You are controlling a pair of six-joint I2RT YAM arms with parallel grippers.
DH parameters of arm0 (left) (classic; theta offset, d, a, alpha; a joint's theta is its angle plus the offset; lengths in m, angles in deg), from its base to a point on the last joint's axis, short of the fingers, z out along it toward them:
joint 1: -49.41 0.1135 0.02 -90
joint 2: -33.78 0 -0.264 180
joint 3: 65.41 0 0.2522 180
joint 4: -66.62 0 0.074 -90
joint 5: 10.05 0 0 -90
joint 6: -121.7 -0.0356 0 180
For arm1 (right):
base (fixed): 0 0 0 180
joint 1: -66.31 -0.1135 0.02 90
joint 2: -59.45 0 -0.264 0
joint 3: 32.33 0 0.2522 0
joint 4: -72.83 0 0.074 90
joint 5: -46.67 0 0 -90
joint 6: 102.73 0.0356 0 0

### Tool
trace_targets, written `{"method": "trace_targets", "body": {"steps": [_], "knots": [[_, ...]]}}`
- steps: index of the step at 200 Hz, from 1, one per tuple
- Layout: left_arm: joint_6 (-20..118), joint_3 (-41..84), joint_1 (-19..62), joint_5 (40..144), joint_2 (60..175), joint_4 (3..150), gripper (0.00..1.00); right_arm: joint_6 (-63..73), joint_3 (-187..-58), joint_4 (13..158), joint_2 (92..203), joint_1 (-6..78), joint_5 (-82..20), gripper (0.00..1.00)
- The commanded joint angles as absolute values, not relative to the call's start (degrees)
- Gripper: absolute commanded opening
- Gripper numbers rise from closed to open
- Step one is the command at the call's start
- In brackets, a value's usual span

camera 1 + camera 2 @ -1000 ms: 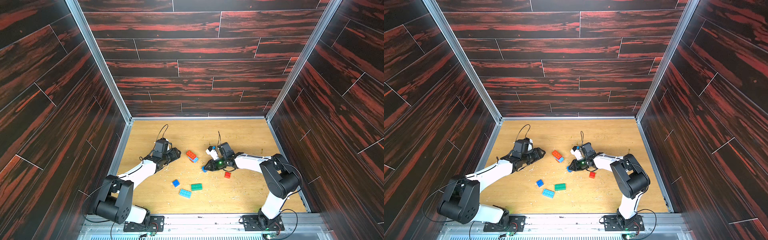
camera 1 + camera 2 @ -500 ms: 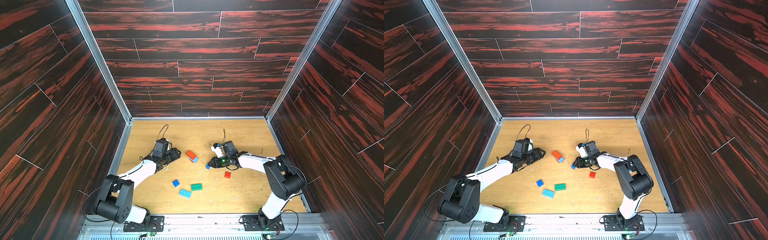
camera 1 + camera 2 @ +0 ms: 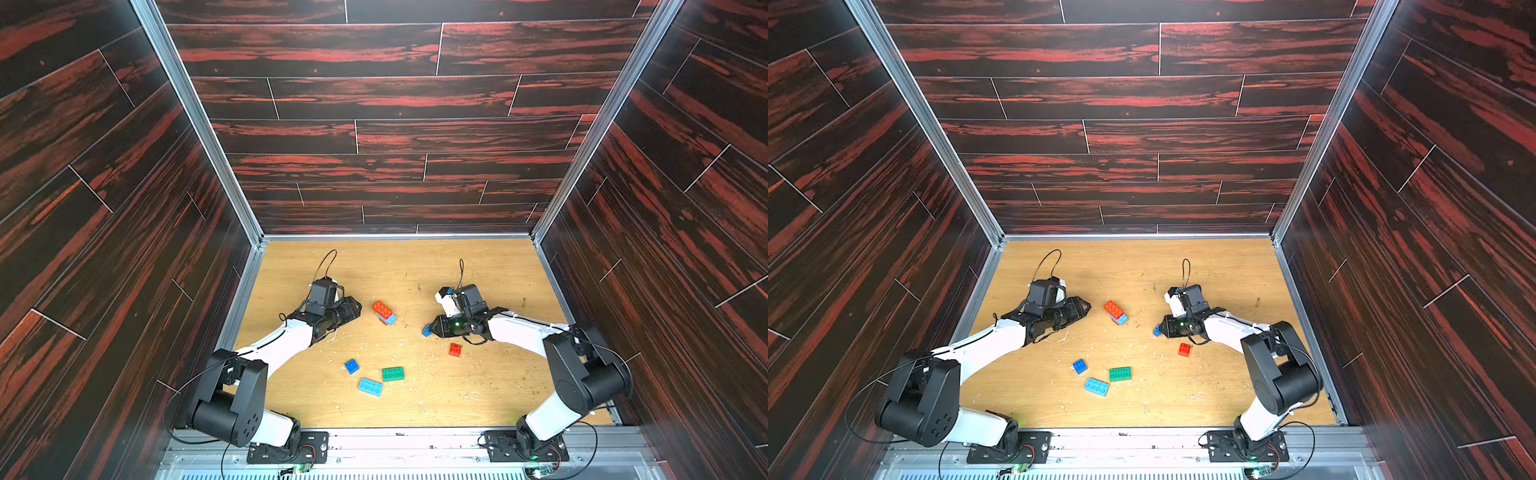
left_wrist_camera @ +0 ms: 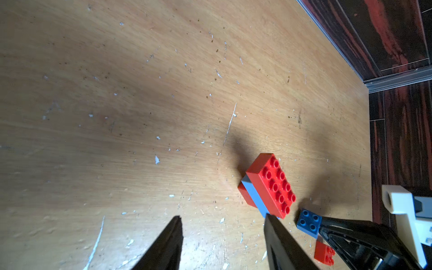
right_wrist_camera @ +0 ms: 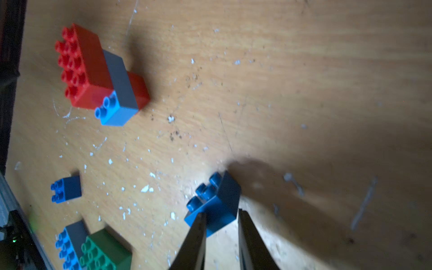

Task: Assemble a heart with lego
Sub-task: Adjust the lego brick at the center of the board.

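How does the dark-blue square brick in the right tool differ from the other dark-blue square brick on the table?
The held brick is clamped in the right tool; the free brick lies on the table untouched. The held brick has the red square brick as nearest neighbour; the free brick lies beside the green brick and a light-blue brick. Both are small dark-blue squares with four studs.
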State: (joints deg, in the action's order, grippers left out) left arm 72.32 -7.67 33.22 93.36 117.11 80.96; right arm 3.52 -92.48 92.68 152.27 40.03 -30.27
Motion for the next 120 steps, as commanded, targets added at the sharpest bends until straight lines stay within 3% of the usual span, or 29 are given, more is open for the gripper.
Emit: {"method": "trace_targets", "body": {"steps": [1, 49, 120], "knots": [[71.3, -6.7, 33.5, 92.7, 116.5, 82.4, 0.6, 3.3, -90.4, 94.9, 150.0, 40.3, -32.8, 0.26], [71.3, -6.7, 33.5, 92.5, 115.8, 82.7, 0.6, 2.5, -88.3, 95.7, 146.0, 40.3, -34.5, 0.26], [71.9, -6.0, 33.5, 92.0, 115.4, 82.4, 0.6, -5.3, -100.5, 99.8, 150.9, 34.7, -41.4, 0.29]]}}
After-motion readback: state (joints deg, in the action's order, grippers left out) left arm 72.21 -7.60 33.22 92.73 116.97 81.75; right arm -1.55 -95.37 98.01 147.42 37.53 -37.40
